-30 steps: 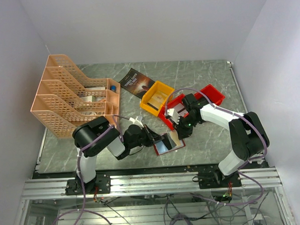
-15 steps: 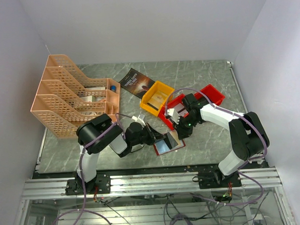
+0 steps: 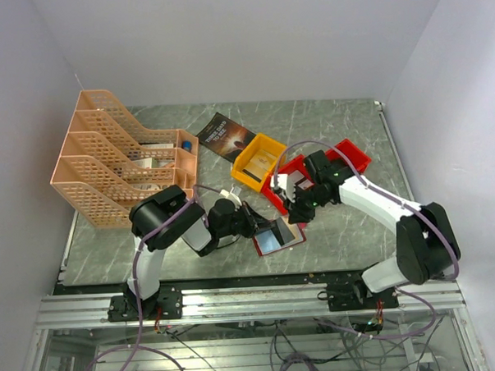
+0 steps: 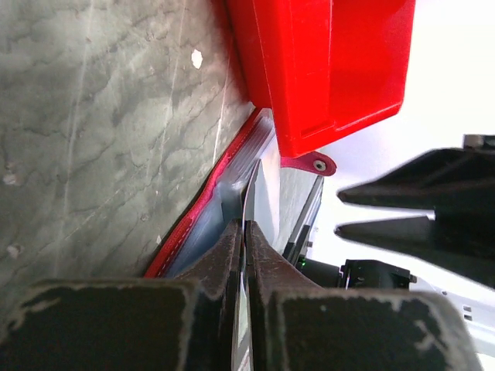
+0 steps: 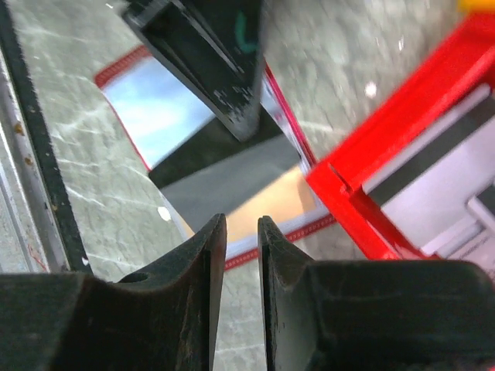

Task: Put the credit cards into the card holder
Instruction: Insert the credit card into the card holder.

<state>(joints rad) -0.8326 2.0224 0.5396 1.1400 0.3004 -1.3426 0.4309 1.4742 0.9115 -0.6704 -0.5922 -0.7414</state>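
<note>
R arm (image 3: pixel 371 198) shifted; R pincer (image 5: pixel 241 221) ajar, L pincer (image 4: pixel 243 226) nips holder (image 3: pixel 276 236) on marbled table (image 3: pixel 327 124).

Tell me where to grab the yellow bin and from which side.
On the yellow bin, pinch the near-left wall's rim from above: the walls are thin and upright, that side faces bare table, while a red bin crowds its right side.

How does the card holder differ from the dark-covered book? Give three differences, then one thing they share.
The card holder lies open near the front; the book lies closed near the back. The card holder is red-edged with pale clear pockets; the book has a dark cover. The left gripper pinches the card holder; no gripper is at the book. Both are thin folding things on the table.
</note>
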